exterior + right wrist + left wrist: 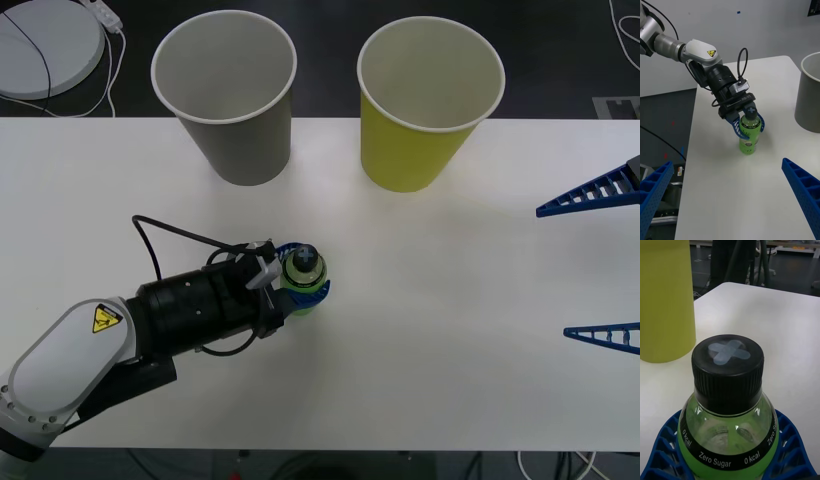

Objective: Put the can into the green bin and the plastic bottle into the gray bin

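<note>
On the white worktop in front of me I count two large paper cups and one small bottle. The gray bin stands at the far edge toward my left, and the green bin stands beside it toward my right, a gap between them. Both are upright, with white insides.

The plastic bottle stands upright on the worktop nearer to me than the bins, roughly in front of the gap between them and well apart from both. It has a bright green label and a black screw cap with a pale cross on top. A black band on the label reads "Zero Sugar" and "0 kcal".

My left gripper reaches in low from my left side, the arm stretched across the worktop, wrist toward the bottle. Its blue ribbed fingers curve around the bottle just below the cap, clasping it on both sides.

My right gripper hangs over the right edge of the worktop, fingers spread wide, holding nothing.
</note>
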You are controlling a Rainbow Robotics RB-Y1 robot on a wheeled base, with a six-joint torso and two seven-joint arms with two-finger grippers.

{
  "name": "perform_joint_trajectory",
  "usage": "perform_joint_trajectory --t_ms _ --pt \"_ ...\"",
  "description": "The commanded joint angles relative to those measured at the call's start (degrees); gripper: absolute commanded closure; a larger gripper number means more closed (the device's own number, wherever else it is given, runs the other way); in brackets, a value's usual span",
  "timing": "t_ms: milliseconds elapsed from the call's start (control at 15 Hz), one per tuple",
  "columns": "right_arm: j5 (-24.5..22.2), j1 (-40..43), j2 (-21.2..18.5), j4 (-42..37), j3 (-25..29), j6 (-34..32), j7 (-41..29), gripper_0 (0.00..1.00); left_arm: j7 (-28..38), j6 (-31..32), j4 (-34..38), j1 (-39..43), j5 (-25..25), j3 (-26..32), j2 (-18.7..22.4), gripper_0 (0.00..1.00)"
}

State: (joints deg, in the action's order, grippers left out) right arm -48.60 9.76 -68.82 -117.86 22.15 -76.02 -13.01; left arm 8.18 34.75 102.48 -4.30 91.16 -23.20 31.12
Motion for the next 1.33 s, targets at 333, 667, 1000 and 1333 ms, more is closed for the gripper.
perform_joint_trajectory --t_ms 333,667,1000,1333 --pt "0.0 0.0 0.0 0.0 0.0 0.0 0.0 0.00 1.6 0.1 0.3 -0.5 0.1 0.0 0.3 1.00" --pt "0.0 0.0 0.0 0.0 0.0 0.0 0.0 0.00 9.8 -2.6 3.3 0.0 5.3 0.1 2.6 1.00" --pt "0.0 0.0 0.0 0.0 0.0 0.0 0.0 0.00 14.1 -7.3 7.6 3.8 8.0 0.2 5.3 1.00" --pt "0.0 0.0 0.0 0.0 0.0 0.0 0.0 0.00 15.5 -11.1 9.9 6.5 6.1 1.8 8.6 1.00"
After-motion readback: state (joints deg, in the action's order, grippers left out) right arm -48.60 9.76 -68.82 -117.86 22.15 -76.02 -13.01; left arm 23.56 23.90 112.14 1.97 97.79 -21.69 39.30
